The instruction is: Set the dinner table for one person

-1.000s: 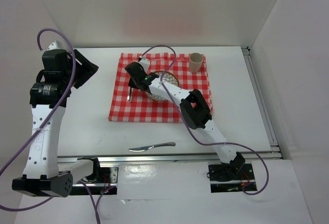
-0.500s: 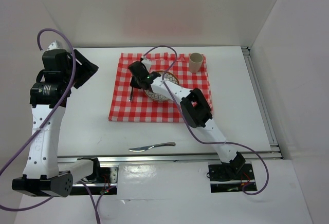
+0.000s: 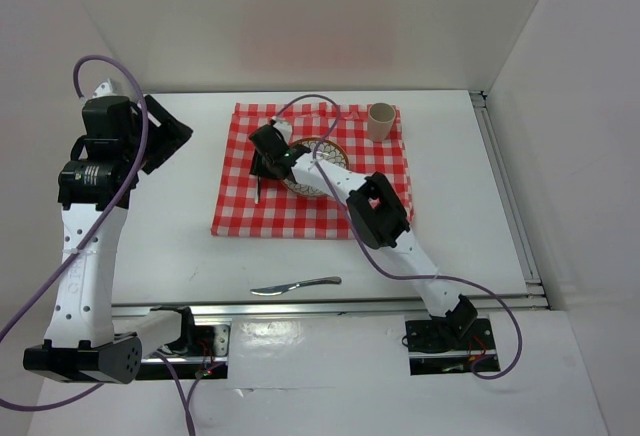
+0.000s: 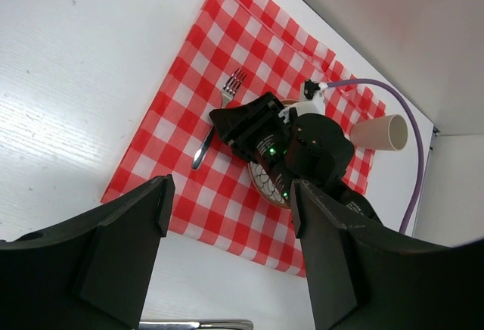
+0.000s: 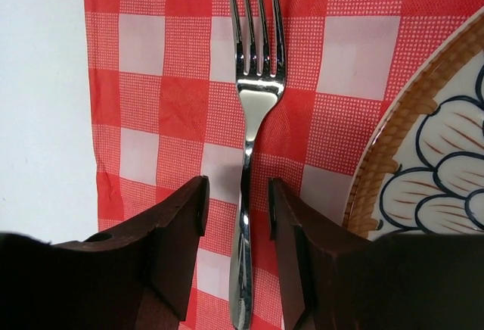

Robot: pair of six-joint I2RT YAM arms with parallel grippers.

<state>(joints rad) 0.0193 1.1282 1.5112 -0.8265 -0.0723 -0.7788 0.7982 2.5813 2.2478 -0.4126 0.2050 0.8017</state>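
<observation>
A silver fork (image 5: 255, 103) lies on the red-and-white checked cloth (image 5: 151, 80), just left of a patterned plate (image 5: 439, 156). My right gripper (image 5: 238, 194) is low over the fork handle. Its jaws are open, one on each side of the handle, with a gap on both sides. In the top view the right gripper (image 3: 264, 159) sits left of the plate (image 3: 330, 146), and the fork handle (image 3: 257, 190) pokes out below it. My left gripper (image 3: 165, 136) is open and empty, raised at the far left over the white dinner table (image 3: 170, 246).
A beige cup (image 3: 381, 121) stands at the cloth's far right corner. A table knife (image 3: 295, 285) lies on the table near the front edge. The right arm's purple cable arcs over the cloth. A metal rail runs along the table's right side.
My right gripper has shifted slightly over the fork handle. The fork's visible end sits a little further right. The left arm has not moved.
</observation>
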